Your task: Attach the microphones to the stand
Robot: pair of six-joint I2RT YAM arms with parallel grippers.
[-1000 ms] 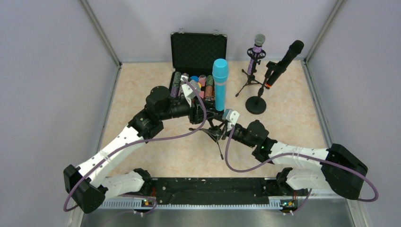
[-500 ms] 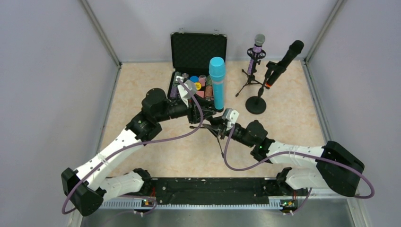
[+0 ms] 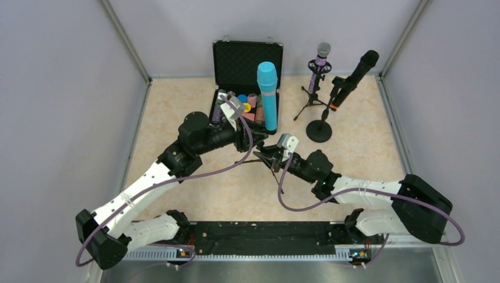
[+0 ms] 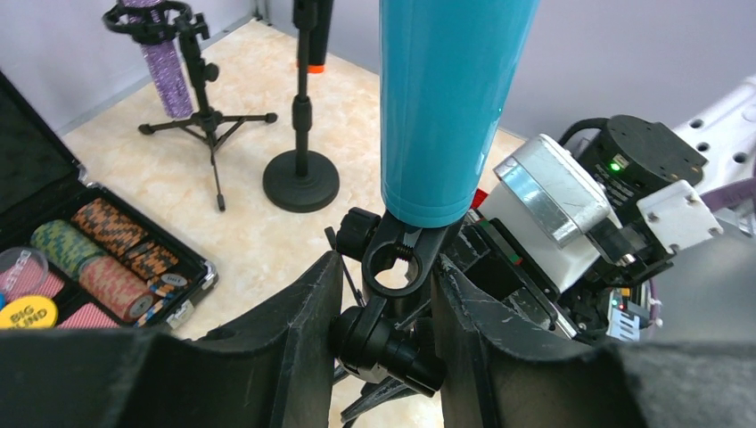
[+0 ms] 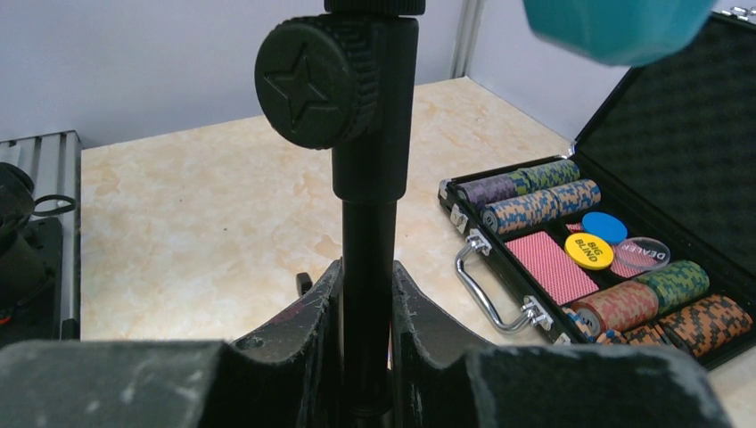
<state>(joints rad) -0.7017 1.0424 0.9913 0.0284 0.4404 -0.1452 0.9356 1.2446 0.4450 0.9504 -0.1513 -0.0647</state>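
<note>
The turquoise microphone [image 3: 267, 95] stands nearly upright in the clip [image 4: 400, 257] of a small black tripod stand [image 3: 266, 160] at mid-table. My left gripper [image 4: 388, 299] is shut on the stand's swivel joint just under the clip. My right gripper [image 5: 368, 276] is shut on the stand's pole [image 5: 368, 232], below its star knob [image 5: 310, 83]. The glittery purple microphone [image 3: 319, 63] sits in its own tripod stand at the back. The black microphone with the orange end [image 3: 352, 75] leans in a round-base stand [image 3: 319, 131] beside it.
An open black case [image 3: 219, 63] of poker chips and cards lies behind my left gripper, close to the turquoise microphone. Grey walls enclose the table on three sides. The two loaded stands occupy the back right corner.
My right gripper has closed on the stand's pole. The turquoise microphone and its stand have shifted a little toward the back, my left arm moving with them.
</note>
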